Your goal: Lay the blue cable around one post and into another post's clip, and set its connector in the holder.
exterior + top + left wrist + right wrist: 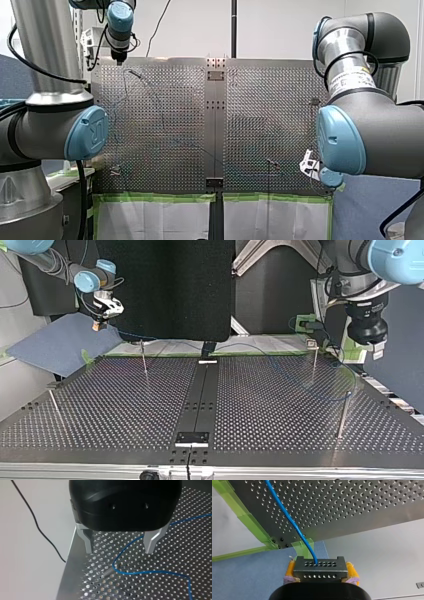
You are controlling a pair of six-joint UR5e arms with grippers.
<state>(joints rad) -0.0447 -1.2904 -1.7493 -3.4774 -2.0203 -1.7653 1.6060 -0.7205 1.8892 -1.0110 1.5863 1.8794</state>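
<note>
With my right gripper (321, 569) clamped on the dark perforated connector block (312, 571), I'd drop my wide-open, empty left gripper (120, 543) straight over the thin blue cable (145, 572) beneath it.

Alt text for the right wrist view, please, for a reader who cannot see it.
My right gripper clamps a dark connector with two rows of holes between its yellow pads. The blue cable leaves the connector and runs ahead across the perforated table, whose edge carries green tape.
</note>
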